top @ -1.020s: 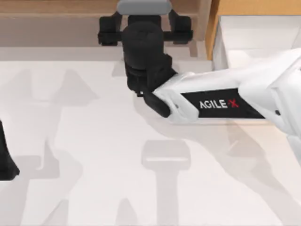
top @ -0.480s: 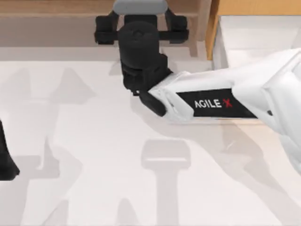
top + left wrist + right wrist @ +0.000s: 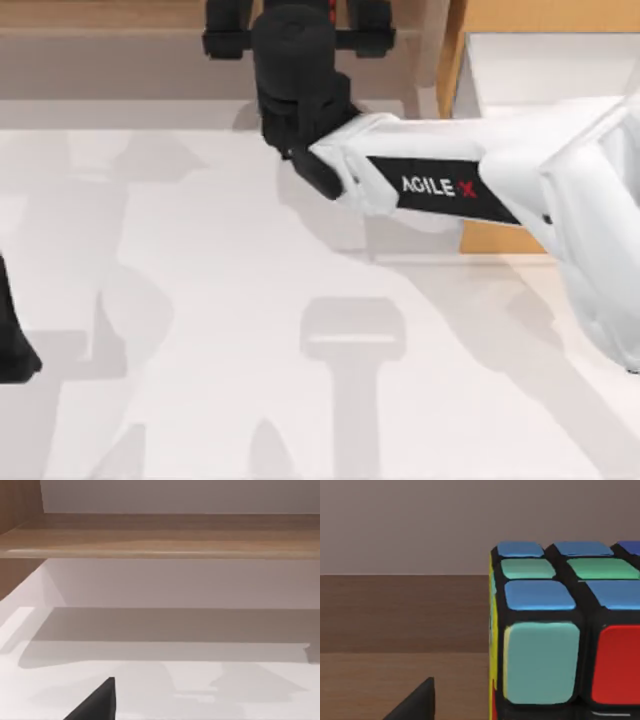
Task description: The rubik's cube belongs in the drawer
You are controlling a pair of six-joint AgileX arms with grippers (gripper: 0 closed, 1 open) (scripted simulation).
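White table fills the top view; the right gripper hangs at the long brown shelf, left of the drawer, whose white inside is open. I cannot tell how its jaws stand. The left gripper sits parked far left of the drawer.

The left wrist view shows the shelf over the table.

The right wrist view has the rubik's cube close up before the shelf.

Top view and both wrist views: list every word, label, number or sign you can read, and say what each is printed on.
"AGILE X", white letters with a red X, on a black panel on the right arm in the top view.
Rubik's cube in the right wrist view: plain coloured stickers, no text.
Shelf in the left wrist view: no text.
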